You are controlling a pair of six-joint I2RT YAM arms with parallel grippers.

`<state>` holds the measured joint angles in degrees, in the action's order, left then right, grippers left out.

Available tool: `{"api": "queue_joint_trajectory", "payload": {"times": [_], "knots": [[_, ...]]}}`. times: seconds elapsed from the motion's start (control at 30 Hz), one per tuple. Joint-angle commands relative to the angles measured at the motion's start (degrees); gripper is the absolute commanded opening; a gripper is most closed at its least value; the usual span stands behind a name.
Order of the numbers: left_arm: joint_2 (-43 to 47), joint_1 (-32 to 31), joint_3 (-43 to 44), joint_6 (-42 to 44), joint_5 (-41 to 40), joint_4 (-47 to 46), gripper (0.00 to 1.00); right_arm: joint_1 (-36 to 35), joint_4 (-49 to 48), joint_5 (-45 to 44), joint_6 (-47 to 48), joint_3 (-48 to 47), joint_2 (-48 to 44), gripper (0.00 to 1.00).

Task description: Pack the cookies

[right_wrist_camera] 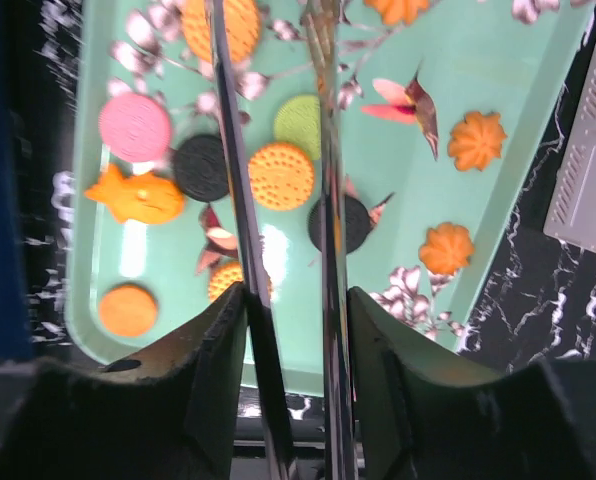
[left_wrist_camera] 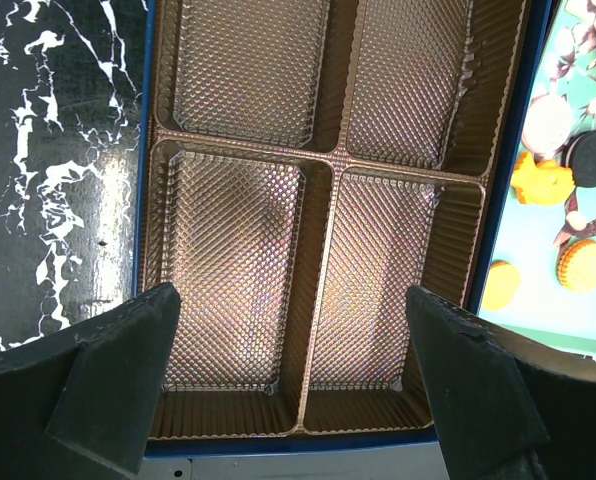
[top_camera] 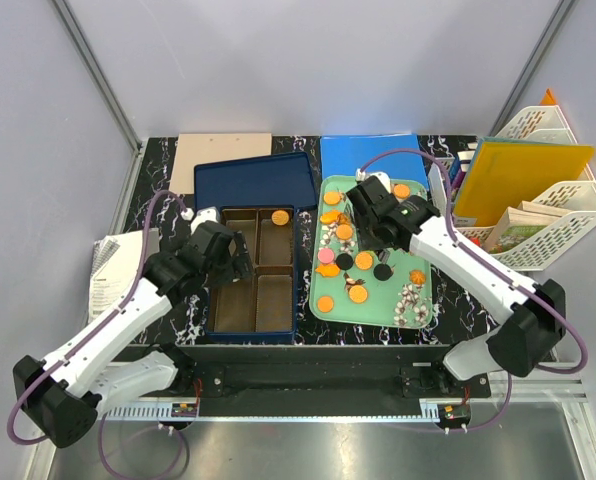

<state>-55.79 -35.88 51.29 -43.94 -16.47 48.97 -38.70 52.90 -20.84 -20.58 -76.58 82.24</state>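
From above, the left gripper (top_camera: 230, 265) hangs over the blue rectangular box (top_camera: 296, 280) with its brown ribbed plastic insert (top_camera: 273, 300); one lone orange cookie (top_camera: 279, 216) lies in the insert's far right compartment; the box's flat blue lid (top_camera: 256, 178) lies just beyond it; over to the right, the small flat round cookies (top_camera: 364, 260), mostly orange with pink, green and black among them, are scattered on the mint-green flower-printed tray (top_camera: 378, 300), and the right gripper (top_camera: 363, 222) hangs well above that tray's far half; white mesh file racks (top_camera: 568, 215) stand further right. Left wrist now: the two black fingers (left_wrist_camera: 118, 380) are spread wide with nothing between them, the insert's cross-shaped divider directly below; the tray's edge shows at the right with a black cookie (left_wrist_camera: 590, 158) on it. Right wrist: two thin metal blades (right_wrist_camera: 328, 250) run up the view about a cookie's width apart above the tray; a dotted orange cookie (right_wrist_camera: 281, 175) shows in the gap, but whether the blades actually grip it I cannot tell from this angle; a pink cookie (right_wrist_camera: 135, 127) lies off to the left, apart from them.
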Motion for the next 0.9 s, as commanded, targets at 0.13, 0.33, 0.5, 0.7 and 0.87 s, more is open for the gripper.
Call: {"api": "queue_joint_trajectory", "payload": {"times": [0.13,0.33,0.5,0.7,0.87], "knots": [[1.2,-0.2,1.4,1.6,1.1,-2.7,0.99,0.3,0.4,-2.5,-0.2,2.9,-0.1,0.56],[0.9,-0.2,1.1,1.8,1.4,-2.7,0.99,0.4,-0.1,-1.2,-0.3,3.4,0.1,0.59],[0.5,-0.2,1.4,2.0,1.7,-2.7,0.99,0.2,-1.3,0.8,0.4,1.9,1.7,0.59],[0.9,-0.1,0.8,1.7,1.8,-2.7,0.99,-0.1,-2.8,3.1,0.6,1.0,3.0,0.59],[1.0,-0.2,0.3,1.5,1.7,-3.0,0.99,-1.2,-4.6,4.6,0.2,1.3,4.0,0.59]]}}
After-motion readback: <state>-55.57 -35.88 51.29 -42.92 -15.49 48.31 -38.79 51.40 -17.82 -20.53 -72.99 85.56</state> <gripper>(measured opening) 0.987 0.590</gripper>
